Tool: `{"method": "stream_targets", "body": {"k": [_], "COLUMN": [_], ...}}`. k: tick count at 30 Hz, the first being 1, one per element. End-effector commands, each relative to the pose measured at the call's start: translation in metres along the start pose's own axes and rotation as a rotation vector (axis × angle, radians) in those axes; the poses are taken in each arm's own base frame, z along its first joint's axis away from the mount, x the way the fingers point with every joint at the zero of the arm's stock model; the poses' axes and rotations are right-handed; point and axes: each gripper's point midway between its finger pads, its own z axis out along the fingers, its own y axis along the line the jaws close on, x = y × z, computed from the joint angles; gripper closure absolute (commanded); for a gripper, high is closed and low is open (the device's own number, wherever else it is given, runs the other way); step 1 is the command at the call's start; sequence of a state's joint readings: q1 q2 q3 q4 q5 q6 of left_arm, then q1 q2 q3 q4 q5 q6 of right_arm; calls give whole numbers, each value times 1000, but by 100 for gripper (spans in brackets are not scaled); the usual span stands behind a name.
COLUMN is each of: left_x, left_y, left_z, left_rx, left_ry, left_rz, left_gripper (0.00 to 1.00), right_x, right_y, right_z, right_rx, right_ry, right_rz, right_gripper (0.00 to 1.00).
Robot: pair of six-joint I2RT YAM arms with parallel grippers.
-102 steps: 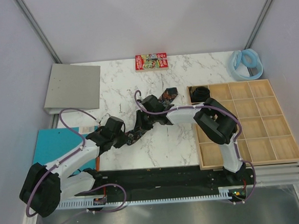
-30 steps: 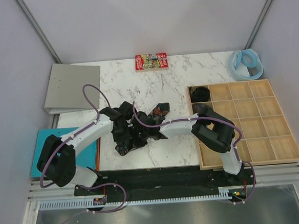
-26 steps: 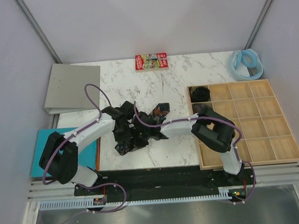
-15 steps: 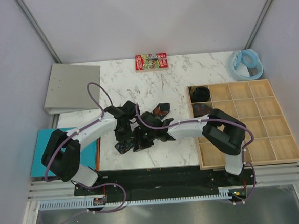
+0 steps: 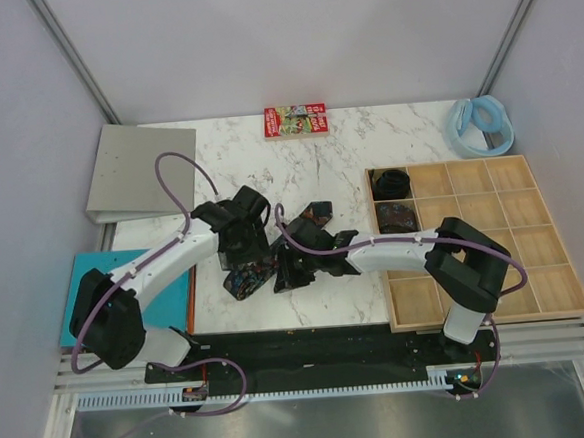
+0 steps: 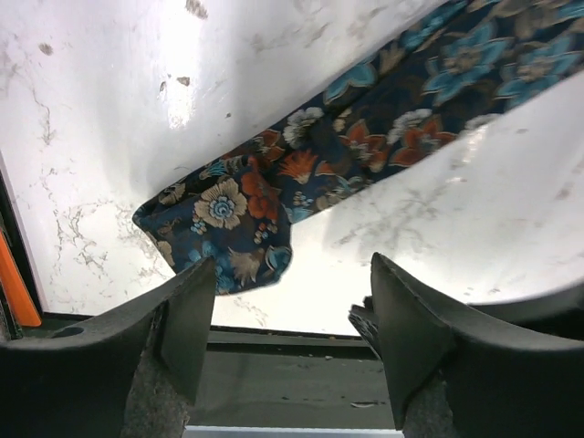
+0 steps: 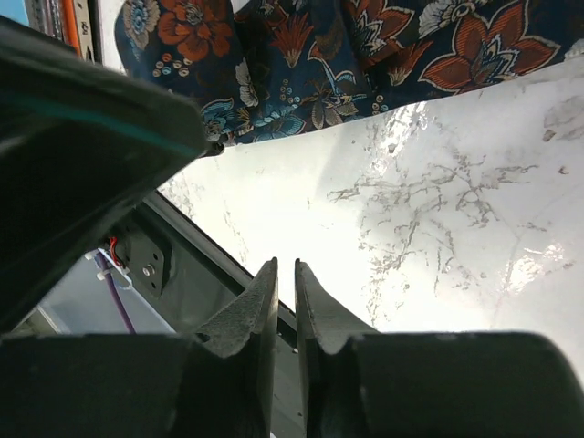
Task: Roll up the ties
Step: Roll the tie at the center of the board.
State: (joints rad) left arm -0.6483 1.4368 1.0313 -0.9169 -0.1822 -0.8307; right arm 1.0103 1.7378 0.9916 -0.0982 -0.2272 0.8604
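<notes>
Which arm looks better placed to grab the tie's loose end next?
Left, probably. The left claw hangs open over the end of the tie, while the right claw is shut, off the fabric.

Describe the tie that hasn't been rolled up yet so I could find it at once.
Start at the white marble table and look left of the wooden compartment tray. Near the table's front edge lies a dark floral tie, a long loose strip. The rolled ties in the tray's left-hand compartments are small coils.
</notes>
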Motion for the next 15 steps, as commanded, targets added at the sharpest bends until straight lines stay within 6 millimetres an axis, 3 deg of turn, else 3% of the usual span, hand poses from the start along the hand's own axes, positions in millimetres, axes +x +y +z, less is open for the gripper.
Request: {"method": "stream_targets", "body": {"k": [1,4,9,14,15], "left_x": [-25,-29,-28,-13,-9], "left_y": [-11,-5,21,43,48], "left_z": [-47,-63,-83,-96,-94], "left_rx": [94,104,85,170,179], "left_ry": [-115,-157,-229,-306,-312], "left_rz": [-34,-46,-91,-171,-183], "left_gripper": [22,21,24,28,28], "right_x": [-24,-34,-50,-62,-67], "right_y": [24,37,65,74,84], "right_z": [-20,-25,-26,-13,-13], "right_rx": [-40,-61,-115,-106,-125], "right_ry": [-68,-87,-95,-75,-78], "right_rz": [-47,-60,-79,-99,-105], "right_gripper": [80,80,79,78,78]}}
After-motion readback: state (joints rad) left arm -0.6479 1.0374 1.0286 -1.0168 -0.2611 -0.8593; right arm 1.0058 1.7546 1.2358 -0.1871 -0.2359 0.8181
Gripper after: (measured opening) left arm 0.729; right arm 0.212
